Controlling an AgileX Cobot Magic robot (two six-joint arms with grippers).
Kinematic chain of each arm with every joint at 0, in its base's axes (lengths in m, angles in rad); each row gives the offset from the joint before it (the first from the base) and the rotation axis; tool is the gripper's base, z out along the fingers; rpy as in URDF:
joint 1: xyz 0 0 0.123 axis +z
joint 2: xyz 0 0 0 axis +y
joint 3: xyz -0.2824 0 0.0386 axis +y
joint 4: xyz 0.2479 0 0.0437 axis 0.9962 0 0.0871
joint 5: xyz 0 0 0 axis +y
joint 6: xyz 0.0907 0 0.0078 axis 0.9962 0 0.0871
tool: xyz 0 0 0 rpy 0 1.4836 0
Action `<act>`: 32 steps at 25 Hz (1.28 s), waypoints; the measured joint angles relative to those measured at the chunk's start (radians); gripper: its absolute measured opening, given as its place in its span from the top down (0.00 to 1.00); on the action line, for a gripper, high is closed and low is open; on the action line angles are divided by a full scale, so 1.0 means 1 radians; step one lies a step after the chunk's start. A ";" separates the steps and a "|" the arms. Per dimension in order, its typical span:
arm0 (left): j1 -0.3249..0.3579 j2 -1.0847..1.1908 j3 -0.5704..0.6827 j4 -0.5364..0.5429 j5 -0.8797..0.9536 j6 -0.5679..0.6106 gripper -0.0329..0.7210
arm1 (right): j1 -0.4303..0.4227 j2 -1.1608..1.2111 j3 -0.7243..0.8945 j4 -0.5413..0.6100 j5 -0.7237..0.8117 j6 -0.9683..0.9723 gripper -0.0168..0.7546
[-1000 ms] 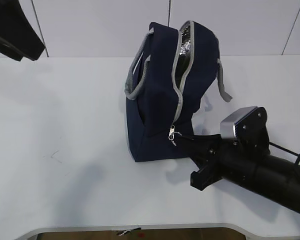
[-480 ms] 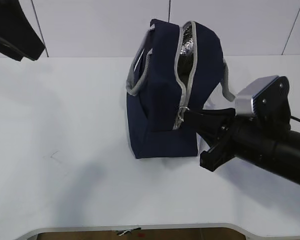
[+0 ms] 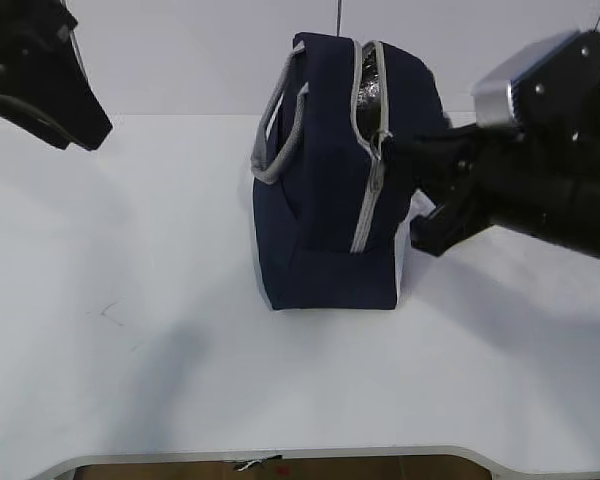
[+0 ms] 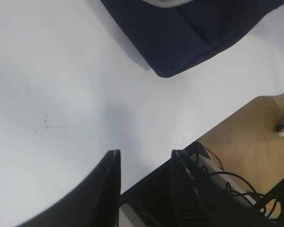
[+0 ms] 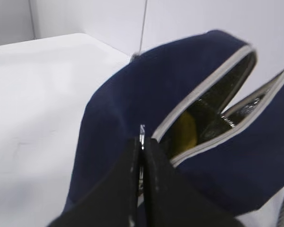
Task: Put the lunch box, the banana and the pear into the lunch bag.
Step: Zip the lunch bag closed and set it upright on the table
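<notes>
Lunch bag (image 4: 194, 33) corner on table (image 4: 61, 71)

Lunch bag (image 3: 320, 230): matt navy cloth, grey woven zipper tape, crinkled shiny foil lining. Zipper pull (image 5: 142, 134): bright metal. Surface (image 3: 130, 250): smooth, matt white, faintly scuffed. Right hand (image 5: 141, 189): black matt plastic.

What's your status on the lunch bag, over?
Right gripper shut on zipper pull, near top of lunch bag. Left gripper open, empty, above table. Something yellow inside bag. Nothing blocking.
</notes>
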 joint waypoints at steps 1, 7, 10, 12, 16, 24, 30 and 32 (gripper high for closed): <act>0.000 0.010 0.000 0.000 0.000 0.012 0.60 | 0.000 -0.004 -0.026 -0.012 0.037 0.014 0.96; 0.000 0.065 0.000 0.000 -0.006 0.094 0.60 | 0.000 -0.009 -0.171 -0.136 0.206 0.216 0.96; 0.000 0.087 0.000 0.000 -0.028 0.126 0.60 | 0.000 -0.009 -0.234 -0.211 0.274 0.335 0.96; 0.000 0.104 0.000 0.000 -0.039 0.138 0.60 | 0.000 -0.009 -0.264 -0.272 0.306 0.425 0.96; -0.029 0.134 0.000 0.000 -0.064 0.145 0.58 | 0.000 -0.009 -0.305 -0.399 0.320 0.593 0.96; -0.137 0.147 0.004 -0.002 -0.225 0.159 0.50 | 0.000 0.000 -0.371 -0.600 0.306 0.848 0.96; -0.151 0.185 0.004 -0.068 -0.274 0.160 0.49 | 0.017 0.012 -0.374 -0.652 0.275 0.923 0.96; -0.160 0.196 0.004 -0.090 -0.294 0.160 0.49 | 0.023 0.014 -0.375 -0.657 0.275 0.926 0.96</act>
